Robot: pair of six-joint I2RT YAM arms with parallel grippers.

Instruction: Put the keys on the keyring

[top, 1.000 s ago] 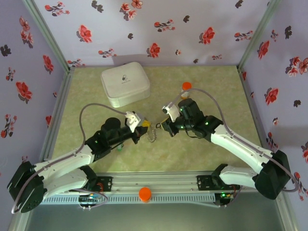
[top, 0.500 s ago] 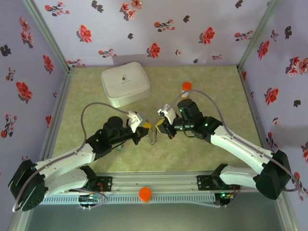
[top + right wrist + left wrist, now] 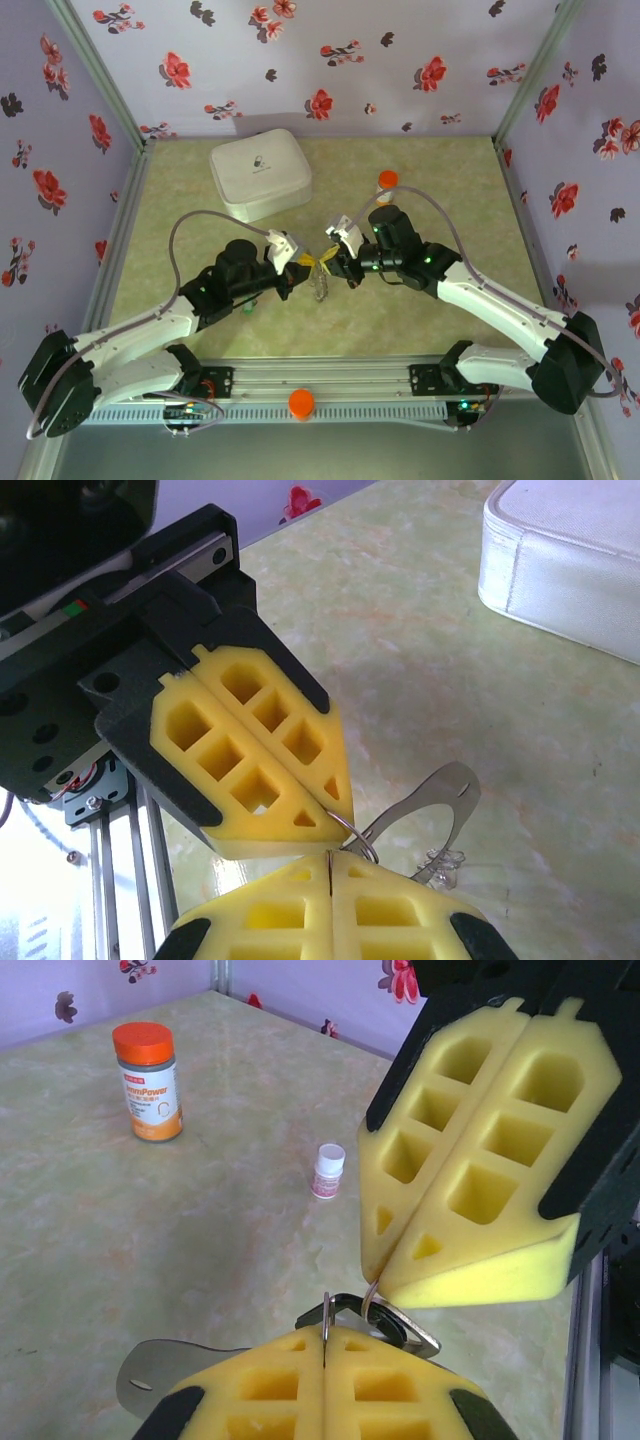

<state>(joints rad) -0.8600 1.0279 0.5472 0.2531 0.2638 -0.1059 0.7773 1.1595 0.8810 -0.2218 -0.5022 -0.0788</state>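
Both grippers meet tip to tip above the middle of the desk (image 3: 430,180), the left gripper (image 3: 303,264) and the right gripper (image 3: 336,260) each with its jaws clenched on the keyring (image 3: 395,1322). The keyring is lifted clear of the surface between the foam pads. In the wrist views it reads as a thin wire loop with a darker band of metal beside it. A flat slotted metal piece (image 3: 160,1388) juts out from behind the left pads. It may be the blade of one of the keys, but no coloured head shows, so I cannot be sure.

The step in hand looks like threading, and it calls for one arm to serve as a fixed anchor while the other makes every move. The wire is fine and the foam soft, so any pull apart would likely drag the loop out of a pinch. Moves should be small and run along the wire, not across it. The hole in the flat piece should be squared to the free end of the loop before any push. Judge that from the right wrist view, where the gap is plainest.

Working over bare desk helps, since a dropped piece then lands near, well away from the pill bottle (image 3: 148,1080) and the small white bottle (image 3: 327,1170).
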